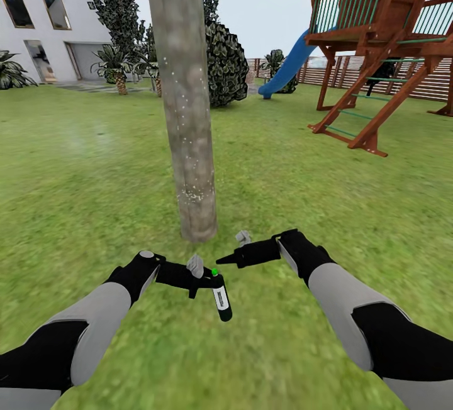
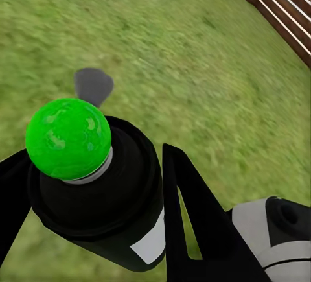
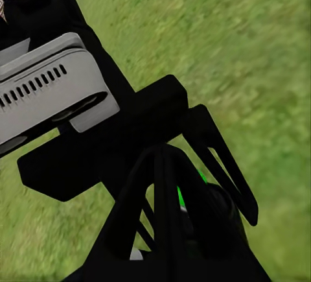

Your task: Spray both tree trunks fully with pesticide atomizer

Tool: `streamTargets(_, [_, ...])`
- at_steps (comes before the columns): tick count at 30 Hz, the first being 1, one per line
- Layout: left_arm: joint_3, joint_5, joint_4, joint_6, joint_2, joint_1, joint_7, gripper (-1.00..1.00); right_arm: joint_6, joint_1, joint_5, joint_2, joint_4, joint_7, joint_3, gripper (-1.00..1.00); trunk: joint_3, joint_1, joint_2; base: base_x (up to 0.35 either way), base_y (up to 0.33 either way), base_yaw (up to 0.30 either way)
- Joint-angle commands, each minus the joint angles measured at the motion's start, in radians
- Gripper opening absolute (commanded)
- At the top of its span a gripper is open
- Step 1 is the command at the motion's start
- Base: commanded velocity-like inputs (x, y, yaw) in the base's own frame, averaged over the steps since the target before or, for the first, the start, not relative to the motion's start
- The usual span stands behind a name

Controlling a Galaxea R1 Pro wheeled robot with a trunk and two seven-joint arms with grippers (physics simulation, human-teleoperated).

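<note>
Left gripper [image 1: 211, 282], lower centre of the head view: fingers clamped on the pesticide atomizer [image 1: 221, 297], a slim black bottle with white label band and green cap, hanging over the grass floor [image 1: 82, 196]; the left wrist view has that green cap [image 2: 69, 138] between the black fingers [image 2: 194, 223]. Right gripper [image 1: 228, 258], just right of it and pointing left: whether its jaws are apart or together cannot be told. Tree trunk [image 1: 185, 102], upper centre, grey-brown and mottled, dotted with white pesticide specks [image 1: 192, 194]; wooden playhouse [image 1: 384, 39] and blue slide [image 1: 286, 67], upper right.
</note>
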Motion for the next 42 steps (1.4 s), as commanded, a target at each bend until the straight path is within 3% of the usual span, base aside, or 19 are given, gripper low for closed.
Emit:
streamTargets(1, [0.005,-0.006,-0.001,0.001,0.0,0.0,-0.004,-1.0,0.009,0.001,0.007,0.0,-0.001,0.005,-0.002,-1.0,-0.001,0.0,0.0,0.0,0.0,0.0])
streamTargets(34, [0.007,-0.006,-0.001,0.001,0.0,0.0,-0.002,-1.0,0.007,0.018,0.007,0.003,0.017,0.003,-0.001,-1.0,-0.001,0.0,0.0,0.0,0.0,0.0])
streamTargets(42, [0.01,-0.006,-0.001,0.001,0.0,0.0,-0.002,-1.0,0.009,0.016,0.006,-0.001,0.008,-0.123,-0.006,-1.0,-0.001,0.0,0.0,0.0,0.0,0.0])
